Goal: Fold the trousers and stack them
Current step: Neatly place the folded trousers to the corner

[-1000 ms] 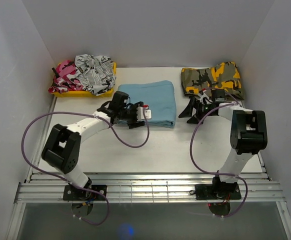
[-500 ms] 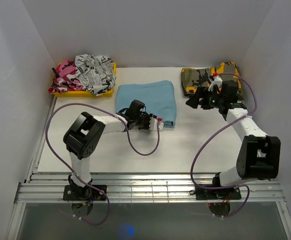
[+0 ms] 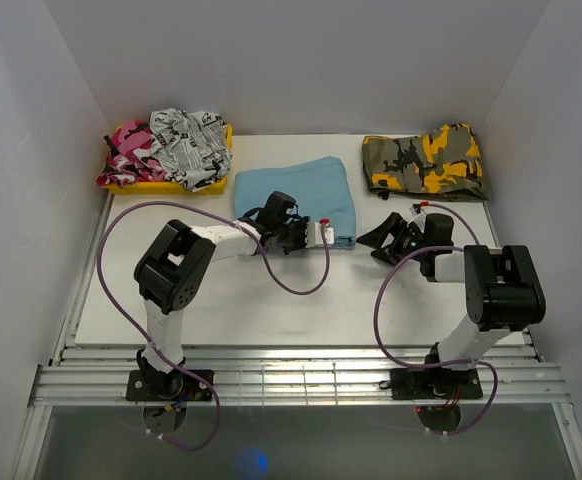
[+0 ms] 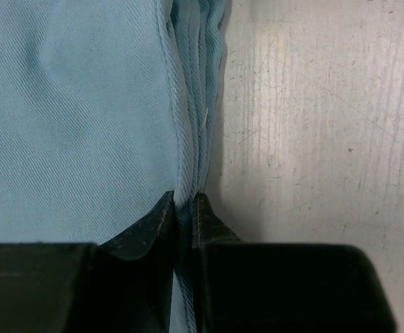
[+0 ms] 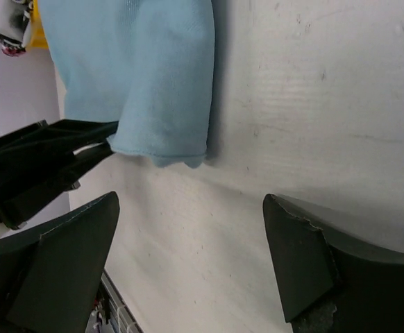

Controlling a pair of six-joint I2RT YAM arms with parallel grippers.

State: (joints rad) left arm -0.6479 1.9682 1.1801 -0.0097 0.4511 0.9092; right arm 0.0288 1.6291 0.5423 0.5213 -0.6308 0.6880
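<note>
Two end effectors work the folded trousers [image 3: 296, 195] at the centre of the desk [image 3: 271, 290]: the left end effector [image 4: 183, 208] pinches their near edge, while the right end effector [image 5: 189, 200], jaws spread, has dropped back from the camouflage stack [image 3: 426, 162], likely readying to carry them there.

no lettering, label or number is legible on anything here.

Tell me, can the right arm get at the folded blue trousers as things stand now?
Probably yes. The right claw is open and faces the trousers across bare table, with nothing between them. The left claw pinches the near edge, so room there is tight.
</note>
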